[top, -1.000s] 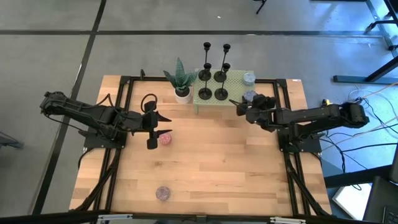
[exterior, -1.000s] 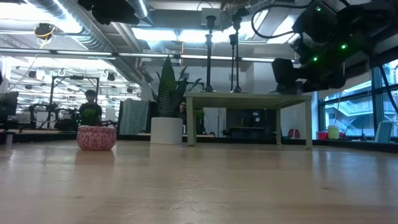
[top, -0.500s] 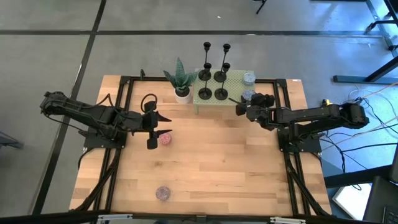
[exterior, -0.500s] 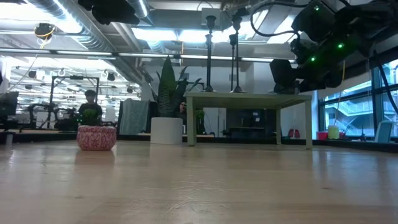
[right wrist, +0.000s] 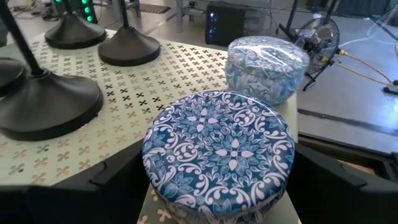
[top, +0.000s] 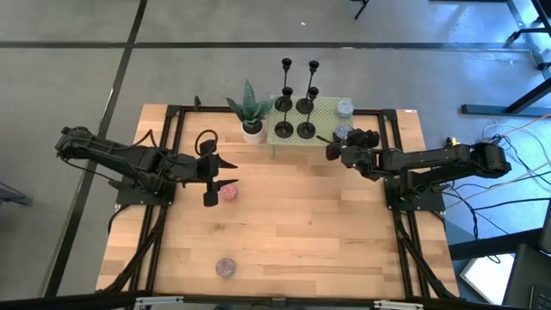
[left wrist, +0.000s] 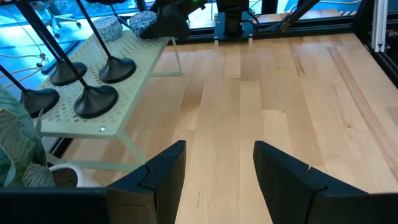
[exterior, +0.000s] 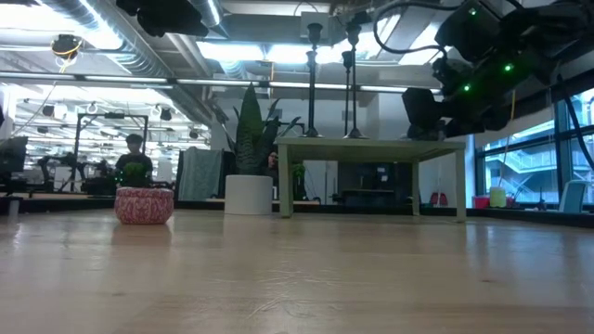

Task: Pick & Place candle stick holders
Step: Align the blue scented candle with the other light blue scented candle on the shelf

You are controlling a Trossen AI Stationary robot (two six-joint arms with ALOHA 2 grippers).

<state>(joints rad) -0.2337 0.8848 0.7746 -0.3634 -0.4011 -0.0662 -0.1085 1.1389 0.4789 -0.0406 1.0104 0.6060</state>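
Straddling a blue tin, right pincer wide.

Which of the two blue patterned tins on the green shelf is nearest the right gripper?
The dark blue floral tin, between the right gripper fingers; the paler tin sits beyond it.

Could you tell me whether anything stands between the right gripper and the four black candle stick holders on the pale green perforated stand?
Yes. A round tin with a blue-and-white floral lid sits on the pale green perforated stand directly between the open right gripper fingers, with the black candle stick holders beyond it. A second, paler tin sits farther back.
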